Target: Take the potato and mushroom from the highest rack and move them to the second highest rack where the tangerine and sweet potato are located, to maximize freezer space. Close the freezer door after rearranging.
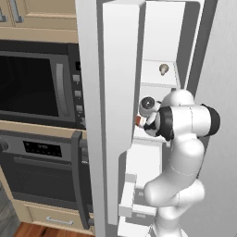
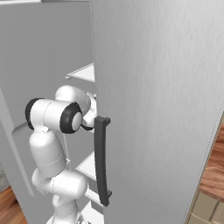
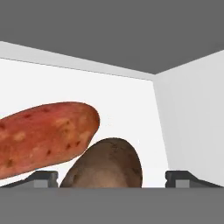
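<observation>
White freezer (image 1: 159, 41) shelf up close: my fingers (image 3: 112, 179) are spread, potato (image 3: 105, 168) between them half cut off, sweet potato (image 3: 43, 135) touching it.

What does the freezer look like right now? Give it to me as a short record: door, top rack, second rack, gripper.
freezer door: open
top rack: mushroom sits there alone
second rack: sweet potato lies beside the brown potato, the two close together in the hand view
gripper: open, fingertips wide on either side of the potato, not clamping it
arm: reaches into the freezer at second-rack height
left to do: move mushroom, close door
</observation>
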{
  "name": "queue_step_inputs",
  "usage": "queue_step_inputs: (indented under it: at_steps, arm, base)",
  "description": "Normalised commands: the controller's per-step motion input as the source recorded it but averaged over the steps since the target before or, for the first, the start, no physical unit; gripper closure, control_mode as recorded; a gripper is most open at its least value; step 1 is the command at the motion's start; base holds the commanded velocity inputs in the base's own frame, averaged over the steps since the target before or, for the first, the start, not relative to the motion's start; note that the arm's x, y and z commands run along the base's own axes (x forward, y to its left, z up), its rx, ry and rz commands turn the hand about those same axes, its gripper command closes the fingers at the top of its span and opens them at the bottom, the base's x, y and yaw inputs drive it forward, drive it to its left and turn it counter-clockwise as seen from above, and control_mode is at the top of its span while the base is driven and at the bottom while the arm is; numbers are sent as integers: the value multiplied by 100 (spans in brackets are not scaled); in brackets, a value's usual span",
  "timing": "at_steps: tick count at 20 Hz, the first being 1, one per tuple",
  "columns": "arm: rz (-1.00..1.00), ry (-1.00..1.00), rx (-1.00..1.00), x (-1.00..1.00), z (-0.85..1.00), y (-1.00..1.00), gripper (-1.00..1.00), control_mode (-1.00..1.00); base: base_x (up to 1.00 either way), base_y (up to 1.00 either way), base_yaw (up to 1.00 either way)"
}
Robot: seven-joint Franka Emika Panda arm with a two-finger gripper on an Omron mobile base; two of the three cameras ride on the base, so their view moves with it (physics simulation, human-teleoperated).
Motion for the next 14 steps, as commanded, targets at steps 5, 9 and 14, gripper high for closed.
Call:
queue_step_inputs:
  at_steps: [5, 9, 14]
  arm:
    - [-1, -10, 11, -35, 15, 0, -100, -100]
    - [-1, -14, 15, -52, 23, 0, -100, -100]
    - [-15, -15, 11, -54, 38, 21, -100, -100]
  base:
    - [0, 0, 0]
    - [0, 0, 0]
    - [0, 0, 0]
